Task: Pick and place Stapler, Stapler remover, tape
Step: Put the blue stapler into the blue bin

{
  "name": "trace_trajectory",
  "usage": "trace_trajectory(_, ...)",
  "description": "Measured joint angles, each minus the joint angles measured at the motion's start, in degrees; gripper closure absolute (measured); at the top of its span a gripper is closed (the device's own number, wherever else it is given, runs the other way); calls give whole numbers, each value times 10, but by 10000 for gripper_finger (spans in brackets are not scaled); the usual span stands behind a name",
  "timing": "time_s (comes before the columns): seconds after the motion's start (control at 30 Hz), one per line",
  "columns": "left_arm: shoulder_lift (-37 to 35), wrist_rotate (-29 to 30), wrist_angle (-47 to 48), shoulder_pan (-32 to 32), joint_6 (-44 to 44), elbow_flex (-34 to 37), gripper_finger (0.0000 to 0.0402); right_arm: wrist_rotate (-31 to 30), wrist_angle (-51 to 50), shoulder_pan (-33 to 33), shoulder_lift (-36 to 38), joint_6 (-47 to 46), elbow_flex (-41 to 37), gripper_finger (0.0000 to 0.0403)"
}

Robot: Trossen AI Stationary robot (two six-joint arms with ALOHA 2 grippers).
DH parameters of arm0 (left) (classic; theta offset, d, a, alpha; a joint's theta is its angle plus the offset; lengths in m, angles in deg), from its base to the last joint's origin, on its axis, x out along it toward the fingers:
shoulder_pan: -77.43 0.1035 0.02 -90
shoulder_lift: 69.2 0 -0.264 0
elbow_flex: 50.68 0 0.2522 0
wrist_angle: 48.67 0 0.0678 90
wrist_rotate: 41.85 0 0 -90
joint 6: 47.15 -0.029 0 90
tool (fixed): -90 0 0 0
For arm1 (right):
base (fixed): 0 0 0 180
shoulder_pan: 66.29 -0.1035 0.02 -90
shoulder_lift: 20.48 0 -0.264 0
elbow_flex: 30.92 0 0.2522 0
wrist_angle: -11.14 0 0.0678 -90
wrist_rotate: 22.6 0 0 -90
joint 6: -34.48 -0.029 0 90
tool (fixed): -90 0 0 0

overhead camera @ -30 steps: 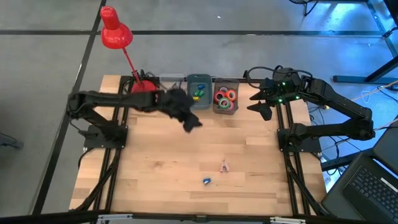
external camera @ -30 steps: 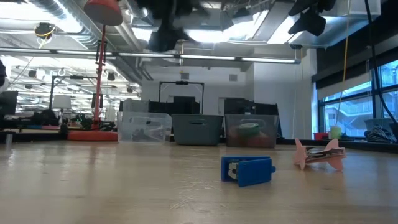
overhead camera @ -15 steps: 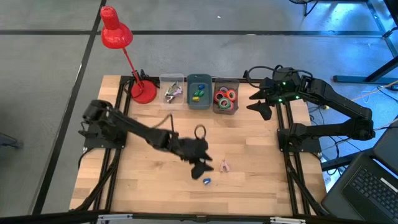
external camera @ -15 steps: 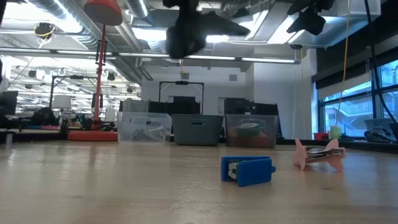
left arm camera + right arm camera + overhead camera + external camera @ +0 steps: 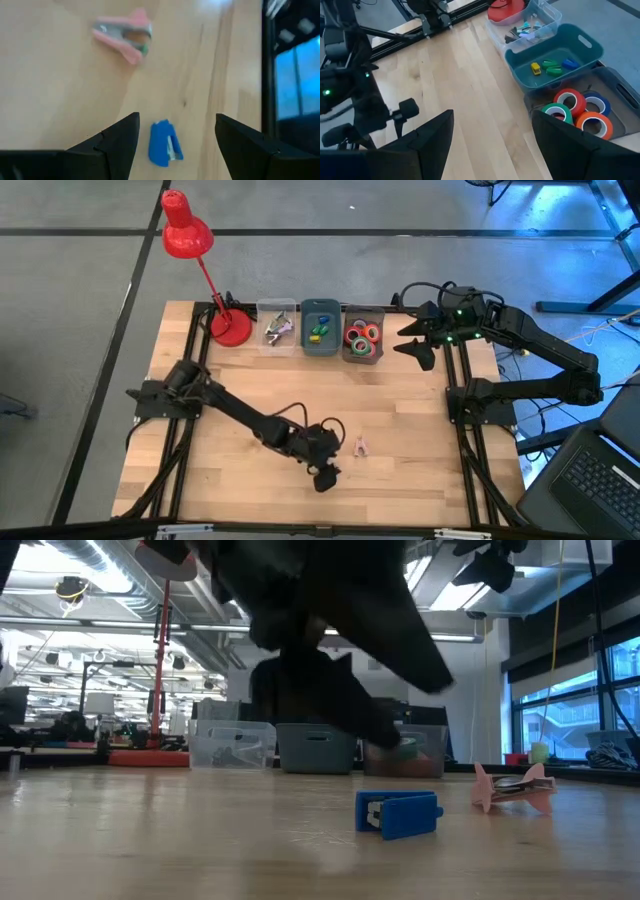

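I have the left gripper (image 5: 172,137) low over the bench (image 5: 420,450), fingers (image 5: 117,140) partly spread and holding nothing, with the blue stapler (image 5: 164,145) lying between them in the left wrist view. The stapler sits just beside the pink remover (image 5: 122,34), on the side away from the bins. I judge the stapler small, rigid plastic, light and a bit slick on smooth wood, so it may skate if one finger touches first; I would close across its long flat sides at mid-body, not on the sprung end. The remover looks light too, with splayed wings that are awkward to pinch. The right gripper (image 5: 420,345) waits part open and empty beside the tape (image 5: 575,107) bin (image 5: 620,95), far from the stapler.
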State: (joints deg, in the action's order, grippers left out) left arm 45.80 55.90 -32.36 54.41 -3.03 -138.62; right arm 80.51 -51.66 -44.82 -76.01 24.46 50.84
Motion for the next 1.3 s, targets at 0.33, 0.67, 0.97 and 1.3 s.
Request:
trace_trajectory(0.33, 47, 20, 45, -33, 0, -20, 153, 0, -2, 0, 0, 1, 0, 130)
trace_trajectory(0.67, 74, 58, 41, -44, -9, -23, 153, 0, -2, 0, 0, 0, 0, 130)
trace_trajectory(0.97, 77, 77, 27, -45, -35, -22, 153, 0, -3, 0, 0, 0, 0, 130)
trace_trajectory(1.3, 104, 108, 19, -47, -65, -23, 199, 0, -6, 0, 0, 0, 0, 130)
